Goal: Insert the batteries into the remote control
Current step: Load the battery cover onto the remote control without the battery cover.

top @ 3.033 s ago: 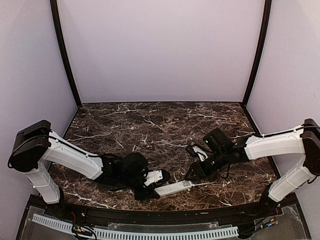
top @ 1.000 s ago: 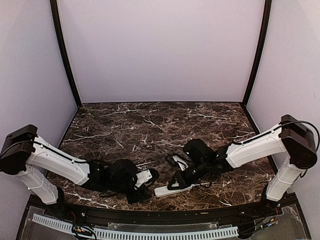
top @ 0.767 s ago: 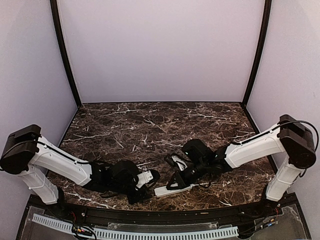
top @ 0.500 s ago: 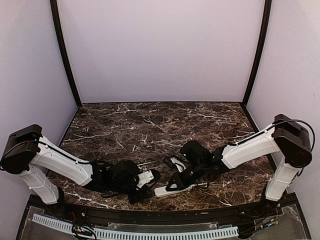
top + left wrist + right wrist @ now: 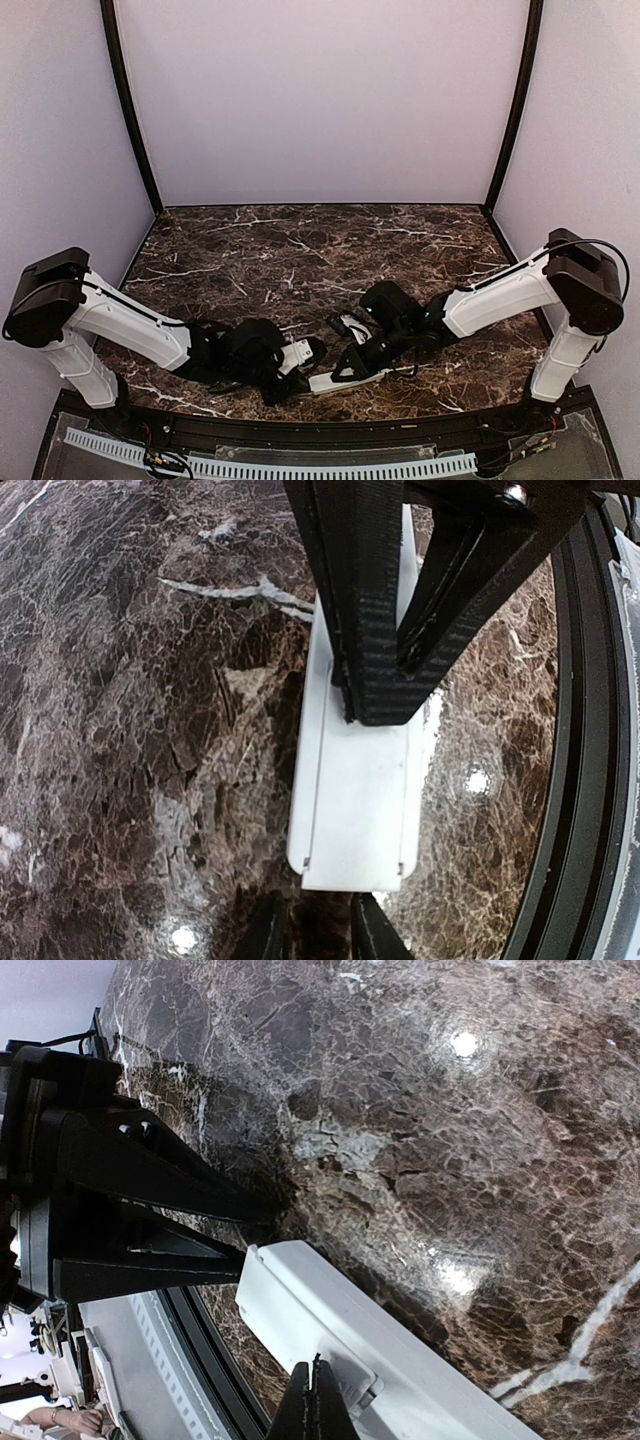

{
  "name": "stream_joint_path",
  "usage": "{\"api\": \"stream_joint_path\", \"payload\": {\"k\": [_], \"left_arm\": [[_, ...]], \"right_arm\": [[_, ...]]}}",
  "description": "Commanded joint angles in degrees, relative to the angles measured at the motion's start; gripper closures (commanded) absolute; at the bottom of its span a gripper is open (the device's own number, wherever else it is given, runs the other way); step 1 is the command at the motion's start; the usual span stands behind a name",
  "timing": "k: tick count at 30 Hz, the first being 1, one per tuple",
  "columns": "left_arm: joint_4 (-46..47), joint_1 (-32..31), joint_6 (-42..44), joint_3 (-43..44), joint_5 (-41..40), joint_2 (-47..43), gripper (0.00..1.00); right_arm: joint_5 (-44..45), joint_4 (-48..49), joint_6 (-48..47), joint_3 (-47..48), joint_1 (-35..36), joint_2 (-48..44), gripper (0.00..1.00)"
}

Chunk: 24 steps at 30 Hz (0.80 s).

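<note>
The remote control (image 5: 345,379) lies near the table's front edge as a white bar, its plain back face up. My right gripper (image 5: 352,366) is shut, and its joined tips (image 5: 316,1400) press on the cover section of the remote control (image 5: 400,1370). My left gripper (image 5: 305,362) lies low at the bar's left end. In the left wrist view the remote control (image 5: 352,810) ends just past my left gripper (image 5: 315,935), whose jaws stand narrowly open with only marble between them. The right gripper's fingers (image 5: 375,630) cross the bar farther along. The batteries are out of view.
The table's black front rim (image 5: 320,425) runs close in front of the remote, with a white slotted cable tray (image 5: 270,465) below it. Lilac walls enclose the dark marble table (image 5: 300,250) on three sides. Both arms lie low across its near half.
The right gripper has slid left along the remote and stays shut. The left gripper has edged right towards the remote's end, and its jaws have narrowed.
</note>
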Motion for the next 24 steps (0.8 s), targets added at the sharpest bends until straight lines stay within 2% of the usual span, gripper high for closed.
{"api": "stream_joint_path", "payload": {"k": [1,14,18,24], "left_arm": [[-0.27,-0.20,1.34,1.38,-0.23,0.99,0.79],[-2.62,-0.24,1.64,0.19,-0.45,-1.05,0.80],[-3.36,-0.24,1.58,-0.35,-1.30,-1.78,0.80],[-4.28,-0.24,1.78,-0.98,-2.95,-2.72,0.81]], "right_arm": [[1.43,-2.45,-0.68,-0.36,0.42,-0.22,1.00],[-0.60,-10.79,-4.44,6.10,-0.83,-6.31,1.00],[10.11,-19.90,-1.12,5.83,-3.50,-11.10,1.00],[31.15,-37.97,3.64,5.38,-5.54,-15.60,1.00]]}}
